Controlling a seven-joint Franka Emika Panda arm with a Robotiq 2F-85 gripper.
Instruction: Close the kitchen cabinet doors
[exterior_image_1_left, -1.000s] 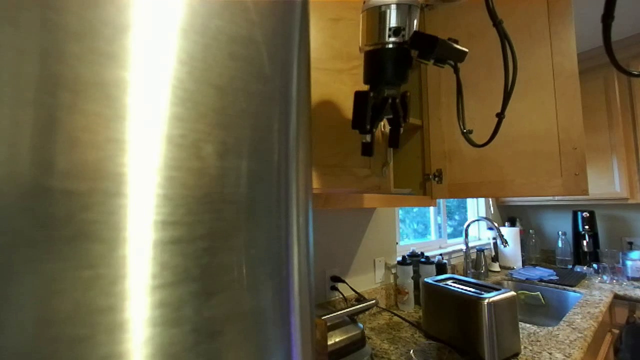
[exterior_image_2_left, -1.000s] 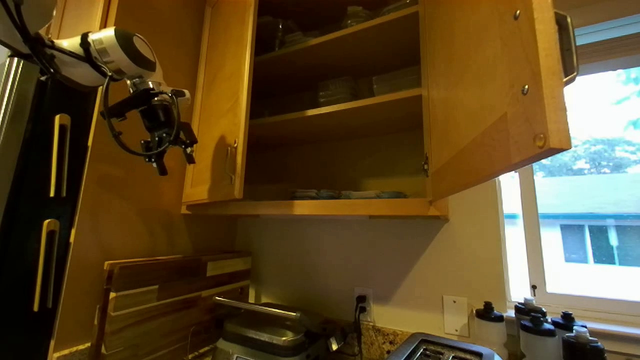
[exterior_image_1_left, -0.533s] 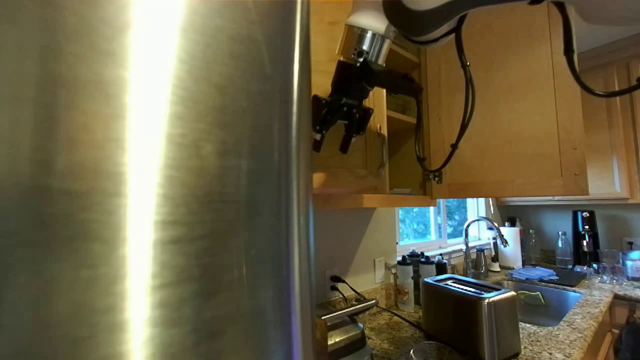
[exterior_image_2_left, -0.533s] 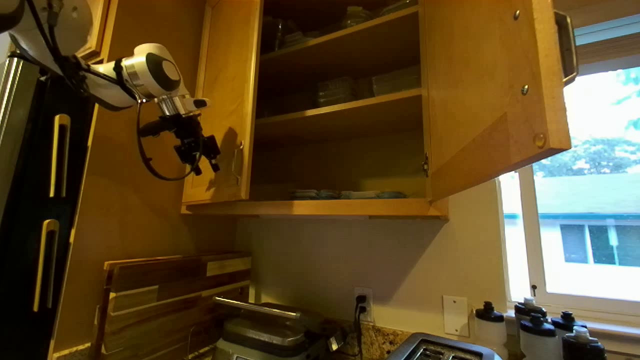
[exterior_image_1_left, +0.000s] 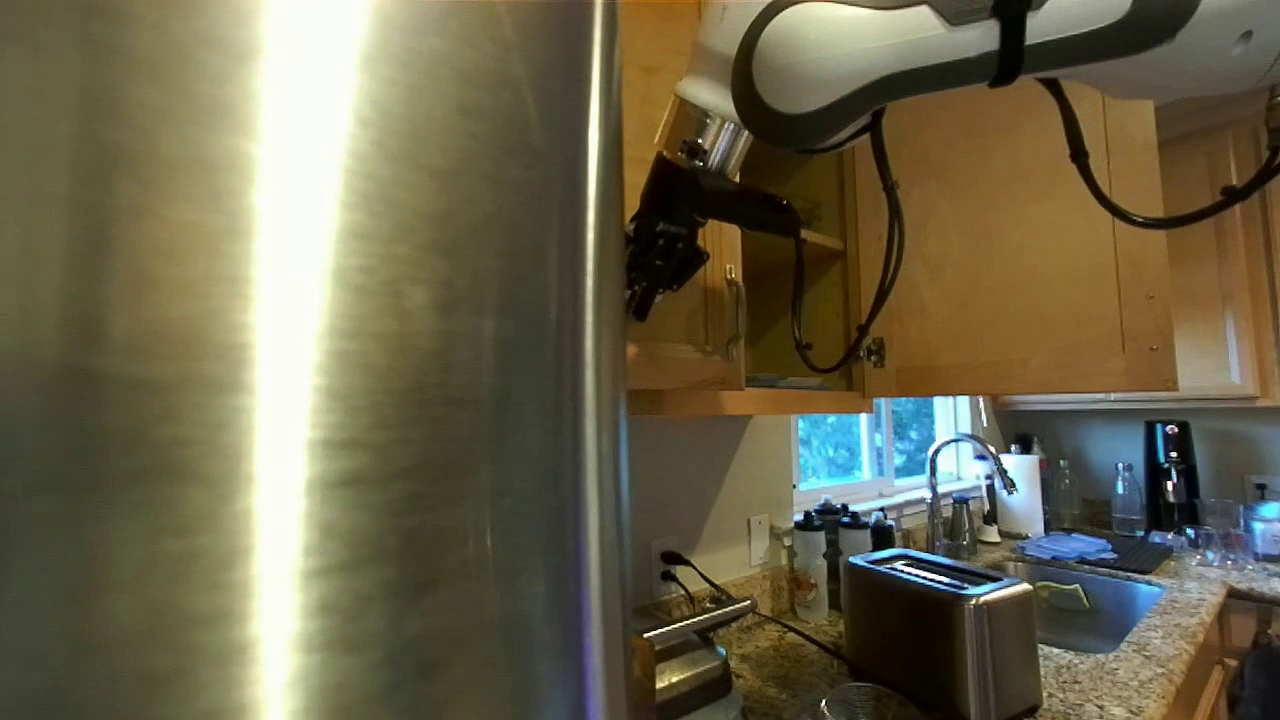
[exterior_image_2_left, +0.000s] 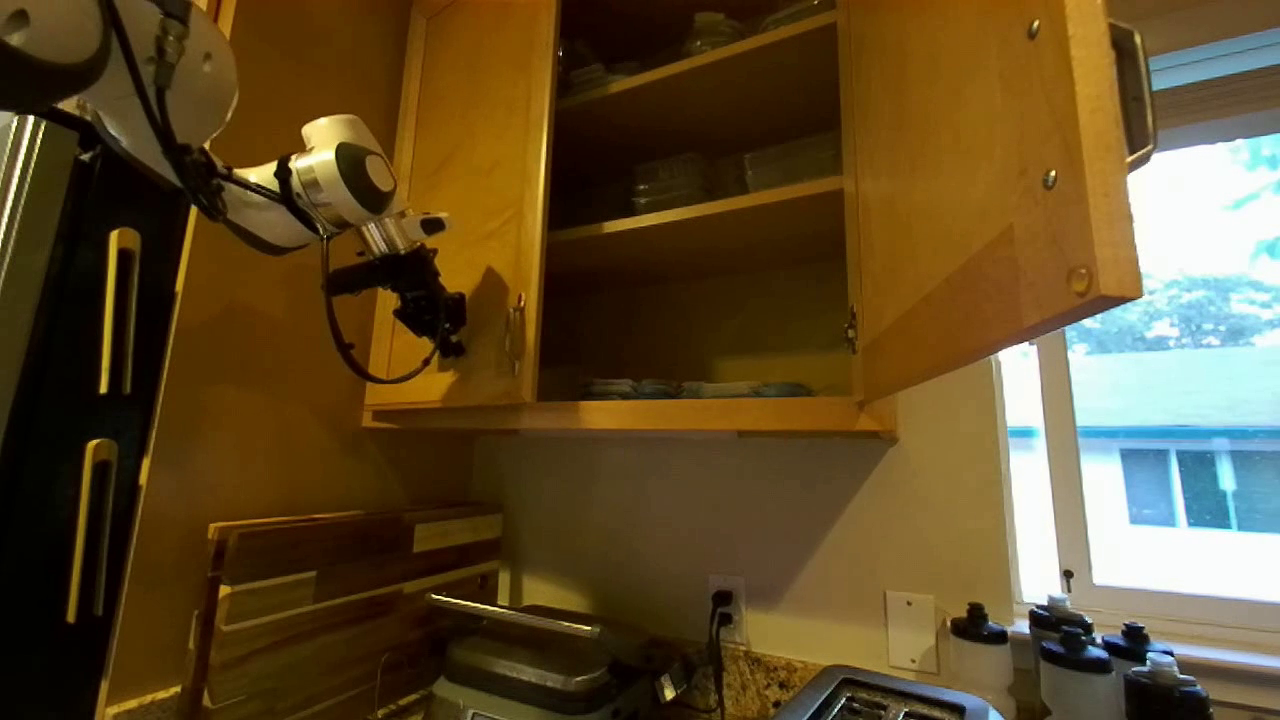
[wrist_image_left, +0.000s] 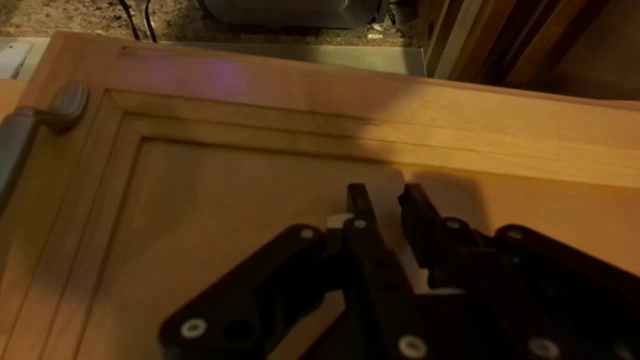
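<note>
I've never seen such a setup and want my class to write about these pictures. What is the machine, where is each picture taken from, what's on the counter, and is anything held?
The machine is a robot arm ending in a two-fingered gripper. Two pictures come from cameras outside the robot; the close-up comes from a wrist camera. A steel refrigerator fills the left of an exterior view. The job is closing a cabinet: its right-hand door stands wide open; its left-hand door, by the gripper, looks ajar. On the counter stand a toaster and bottles, with a sink set into it. Nothing is held: the jaws stand slightly apart with nothing between. Whether the gripper touches the door, I cannot tell.
</note>
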